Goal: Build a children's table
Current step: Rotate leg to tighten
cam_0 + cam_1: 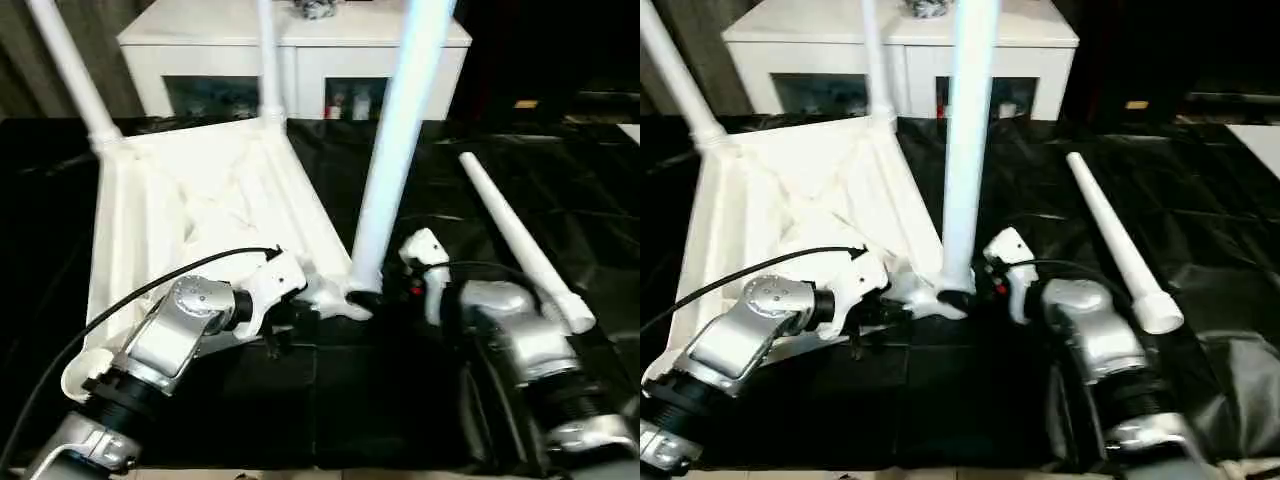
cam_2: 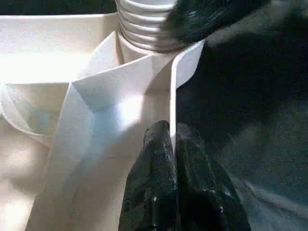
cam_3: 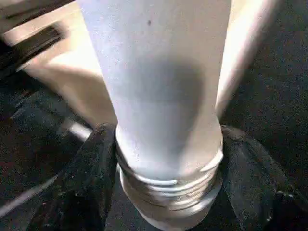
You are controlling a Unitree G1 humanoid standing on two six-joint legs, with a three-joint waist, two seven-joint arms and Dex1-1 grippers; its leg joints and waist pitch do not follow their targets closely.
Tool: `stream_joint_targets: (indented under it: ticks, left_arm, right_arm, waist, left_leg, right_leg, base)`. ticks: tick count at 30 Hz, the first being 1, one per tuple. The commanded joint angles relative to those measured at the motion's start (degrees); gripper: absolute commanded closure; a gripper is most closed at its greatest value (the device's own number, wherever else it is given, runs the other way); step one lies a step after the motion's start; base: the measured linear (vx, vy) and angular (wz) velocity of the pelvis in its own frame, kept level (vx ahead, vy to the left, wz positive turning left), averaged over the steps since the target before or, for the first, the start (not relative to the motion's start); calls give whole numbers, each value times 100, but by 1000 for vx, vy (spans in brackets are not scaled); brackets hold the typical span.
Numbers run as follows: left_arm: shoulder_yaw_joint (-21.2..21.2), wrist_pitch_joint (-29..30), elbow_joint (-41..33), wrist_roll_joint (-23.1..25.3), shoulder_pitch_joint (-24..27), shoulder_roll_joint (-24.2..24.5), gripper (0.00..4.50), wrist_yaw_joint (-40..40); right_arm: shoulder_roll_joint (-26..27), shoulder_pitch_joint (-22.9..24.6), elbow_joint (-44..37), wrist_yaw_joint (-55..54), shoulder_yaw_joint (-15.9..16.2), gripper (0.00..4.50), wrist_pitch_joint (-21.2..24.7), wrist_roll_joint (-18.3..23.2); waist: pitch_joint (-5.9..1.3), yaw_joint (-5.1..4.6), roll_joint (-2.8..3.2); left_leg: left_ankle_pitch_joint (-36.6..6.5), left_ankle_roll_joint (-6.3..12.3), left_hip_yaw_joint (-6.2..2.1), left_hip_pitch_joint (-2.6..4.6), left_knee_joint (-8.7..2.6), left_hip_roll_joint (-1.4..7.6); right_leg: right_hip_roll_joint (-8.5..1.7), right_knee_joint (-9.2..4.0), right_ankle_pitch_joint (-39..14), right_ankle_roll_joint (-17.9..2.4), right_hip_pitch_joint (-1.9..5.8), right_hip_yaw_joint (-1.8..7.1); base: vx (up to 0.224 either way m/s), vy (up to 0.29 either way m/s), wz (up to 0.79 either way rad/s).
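Nearest, left gripper (image 2: pixel 171 144) clenched on the thin side wall of the upturned tabletop (image 1: pixel 190 200), beside the near corner socket (image 1: pixel 352 296). Just right of it, right gripper (image 3: pixel 168 192) grasping the threaded base of an upright leg (image 1: pixel 400 130), one black finger (image 3: pixel 84 187) on each side, thread still above the socket. Further right, a loose leg (image 1: pixel 520 240) lying on black sheeting (image 1: pixel 580 180). Beyond, two legs standing in the far corners, then a white cabinet (image 1: pixel 300 50).
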Motion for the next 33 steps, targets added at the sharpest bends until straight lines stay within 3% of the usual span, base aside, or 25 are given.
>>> stream_joint_targets:
  ticks: [1,4,6,10,15,17,22,27,29,33]
  left_arm:
    - [94,205,252,20,-61,-282,450,499]
    - [216,574,859,165,-378,-1038,450,1519]
    - [197,635,1133,256,-507,-1303,450,1852]
    - [15,476,1554,512,-713,-1607,450,2238]
    - [21,438,1563,620,-769,-1605,450,2271]
    - [-18,394,1495,675,-733,-1459,450,2197]
    - [-164,223,1019,687,-455,-951,450,1665]
    - [-280,115,490,574,-127,-427,450,923]
    - [-298,111,203,413,45,-145,450,480]
    - [-353,-245,-122,143,242,205,450,-205]
  right_arm:
    - [155,-66,400,-861,-216,175,63,-213]
    - [814,-323,806,-2386,-564,175,-80,-270]
    - [1064,-495,1053,-3064,-670,175,-169,-339]
    - [1433,-817,1584,-3938,-706,175,-273,-513]
    - [1631,-981,1813,-3537,-683,175,-394,-466]
    - [1546,-969,1681,-3569,-636,120,-561,-576]
    - [1122,-930,1140,-3053,-617,64,-395,-467]
    - [402,-615,359,-1595,-374,59,48,-270]
    - [-145,-277,-25,-516,12,59,-149,-360]
    - [-529,51,-438,434,176,59,-100,-65]
  waist:
    - [-306,35,-47]
    - [-281,24,-12]
    - [-296,17,-36]
    - [-292,39,-40]
    - [-278,54,-51]
    - [-280,52,-50]
    - [-295,71,-62]
    - [-316,150,-51]
    - [-344,186,-42]
    - [-315,182,-42]
  left_leg:
    - [-424,339,-32,21,-437,222]
    - [-664,67,-23,55,-467,217]
    - [-654,-18,-38,29,-478,196]
    - [-782,25,-23,47,-482,173]
    - [-935,80,-30,24,-510,191]
    - [-879,96,-29,31,-513,200]
    - [-676,216,-11,27,-495,199]
    - [-340,389,-1,21,-478,226]
    - [-161,479,12,43,-446,237]
    - [-346,515,14,31,-473,237]
  right_leg:
    - [-371,-407,102,-1786,320,234]
    - [-374,-469,-295,-1637,260,273]
    - [-373,-475,-407,-1536,301,263]
    - [-366,-518,-528,-1394,259,281]
    - [-380,-524,-588,-1276,263,288]
    - [-364,-516,-457,-1276,250,289]
    - [-362,-495,-195,-1303,269,296]
    - [-352,-440,341,-1402,288,285]
    - [-337,-392,885,-1501,275,279]
    - [-342,-411,788,-1600,277,273]
  base:
    - [0,0,0]
    - [0,0,0]
    - [0,0,0]
    - [0,0,0]
    - [0,0,0]
    - [0,0,0]
    - [0,0,0]
    - [0,0,0]
    - [0,0,0]
    - [0,0,0]
